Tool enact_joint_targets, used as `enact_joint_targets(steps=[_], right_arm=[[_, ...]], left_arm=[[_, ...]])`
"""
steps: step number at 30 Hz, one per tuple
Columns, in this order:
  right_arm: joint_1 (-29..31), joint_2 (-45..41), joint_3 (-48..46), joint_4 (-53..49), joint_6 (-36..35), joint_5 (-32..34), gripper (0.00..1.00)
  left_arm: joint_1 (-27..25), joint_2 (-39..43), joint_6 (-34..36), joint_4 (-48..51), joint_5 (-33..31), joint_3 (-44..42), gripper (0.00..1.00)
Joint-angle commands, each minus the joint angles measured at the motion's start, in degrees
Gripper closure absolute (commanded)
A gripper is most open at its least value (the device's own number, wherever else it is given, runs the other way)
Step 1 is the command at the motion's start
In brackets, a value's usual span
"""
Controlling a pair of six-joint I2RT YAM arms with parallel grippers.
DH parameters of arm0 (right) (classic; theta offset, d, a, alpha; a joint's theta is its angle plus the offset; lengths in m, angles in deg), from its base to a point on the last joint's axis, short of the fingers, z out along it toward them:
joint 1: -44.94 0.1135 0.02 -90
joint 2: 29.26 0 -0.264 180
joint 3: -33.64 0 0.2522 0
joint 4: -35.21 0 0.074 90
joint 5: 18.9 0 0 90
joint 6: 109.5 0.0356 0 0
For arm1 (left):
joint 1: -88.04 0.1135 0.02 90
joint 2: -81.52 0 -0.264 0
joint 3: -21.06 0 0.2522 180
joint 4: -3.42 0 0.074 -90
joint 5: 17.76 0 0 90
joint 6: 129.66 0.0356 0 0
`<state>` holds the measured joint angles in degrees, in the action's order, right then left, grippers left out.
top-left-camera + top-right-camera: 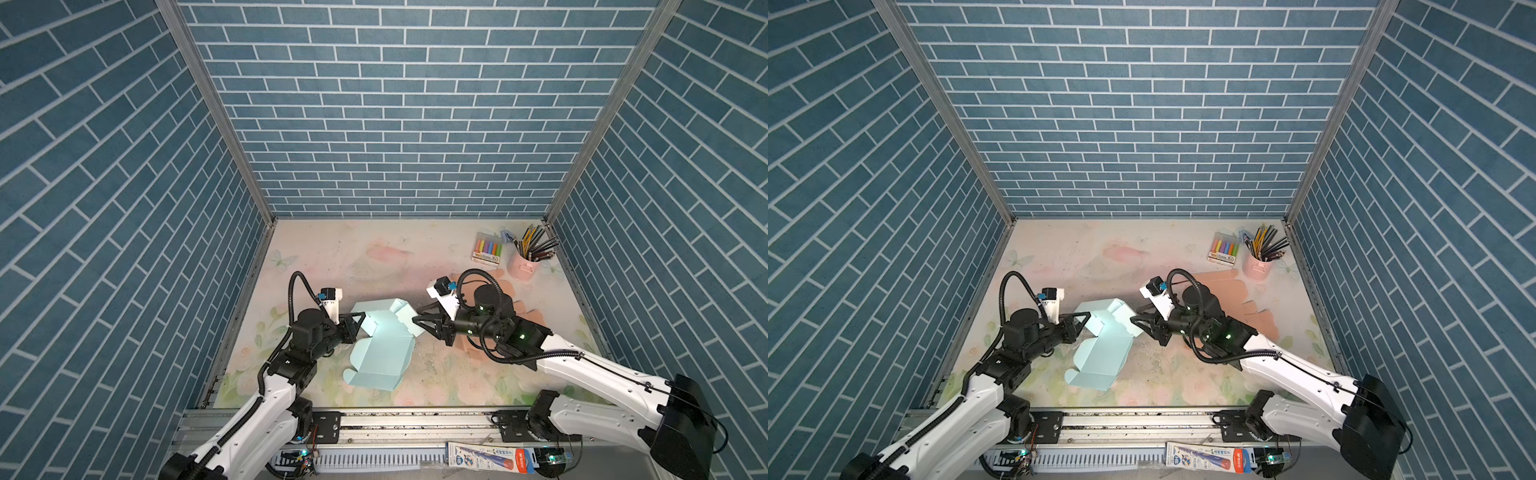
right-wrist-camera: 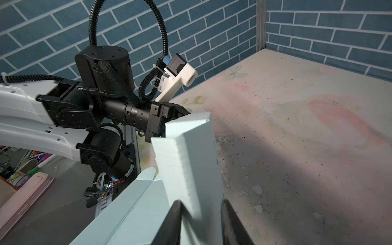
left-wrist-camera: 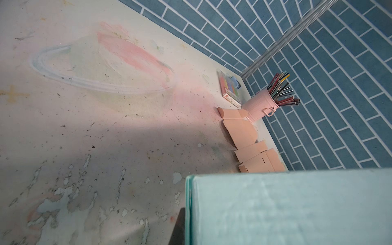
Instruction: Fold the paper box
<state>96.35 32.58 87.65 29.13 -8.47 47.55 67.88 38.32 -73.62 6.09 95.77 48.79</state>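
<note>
The light blue paper box (image 1: 382, 353) lies partly folded in the middle of the table, seen in both top views (image 1: 1100, 353). Its far part is raised into walls, and its near part lies flat. My left gripper (image 1: 360, 319) is at the box's left side, shut on a raised panel (image 3: 286, 207). One dark finger (image 3: 179, 229) shows beside that panel in the left wrist view. My right gripper (image 1: 415, 322) reaches in from the right. Its two fingers stand on either side of an upright doubled flap (image 2: 191, 148), but the gripper (image 2: 201, 203) is still part open, not yet shut on it.
A flat peach box blank (image 1: 1225, 286) lies under and behind the right arm. A pink cup of pencils (image 1: 523, 266) and a pack of highlighters (image 1: 487, 249) stand in the far right corner. Blue brick walls close three sides, and a metal rail (image 1: 415, 419) runs along the front.
</note>
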Motion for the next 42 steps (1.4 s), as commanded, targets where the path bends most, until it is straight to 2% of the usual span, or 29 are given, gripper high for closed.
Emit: enact_joint_targets(steps=[1,15,24,30,42], right_arm=[[0.9,0.3,1.8,-1.0,-2.3,2.0,0.71],[9.8,7.0,6.2,-4.9,-2.3,21.6,0.79],[15.1,16.1,11.5,-5.2,0.7,29.9,0.73],[17.0,24.3,19.3,-12.8,4.3,36.0,0.70],[19.9,32.0,26.9,-19.4,11.2,47.1,0.67]], left_arm=[[-0.5,-0.1,0.4,-1.8,0.6,-0.2,0.98],[-0.9,-0.6,0.4,-0.7,-4.1,-1.8,0.98],[-0.8,-1.2,0.8,0.0,-7.5,-2.6,0.98],[-1.0,-0.3,0.9,1.2,-10.3,-3.0,0.99],[-1.3,1.9,-0.3,2.7,-13.6,-4.0,0.99]])
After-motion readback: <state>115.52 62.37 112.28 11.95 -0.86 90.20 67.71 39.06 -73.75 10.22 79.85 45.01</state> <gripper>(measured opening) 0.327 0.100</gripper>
